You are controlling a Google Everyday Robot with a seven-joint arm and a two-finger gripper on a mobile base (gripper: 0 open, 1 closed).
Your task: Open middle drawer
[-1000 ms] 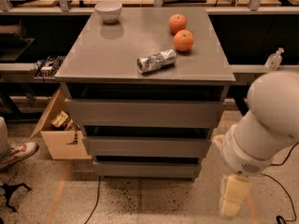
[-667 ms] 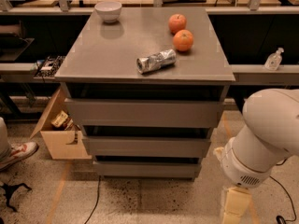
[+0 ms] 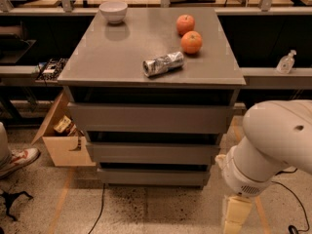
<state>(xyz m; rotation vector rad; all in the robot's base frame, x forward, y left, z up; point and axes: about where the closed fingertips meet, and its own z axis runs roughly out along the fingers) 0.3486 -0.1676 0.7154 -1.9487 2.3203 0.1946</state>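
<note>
Grey handleless middle drawer (image 3: 151, 152) is sitting shut; end effector (image 3: 236, 214), wide open, is hanging below the counter's (image 3: 122, 48) front-right corner and may slip off it.

I have my white arm (image 3: 280, 138) folded low on the right, with the cream gripper (image 3: 236, 214) hanging straight down beneath its wrist.

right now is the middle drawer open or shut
Shut. The middle drawer shows only its flat front, none of its interior. The end effector hangs low at the right, not touching it.
</note>
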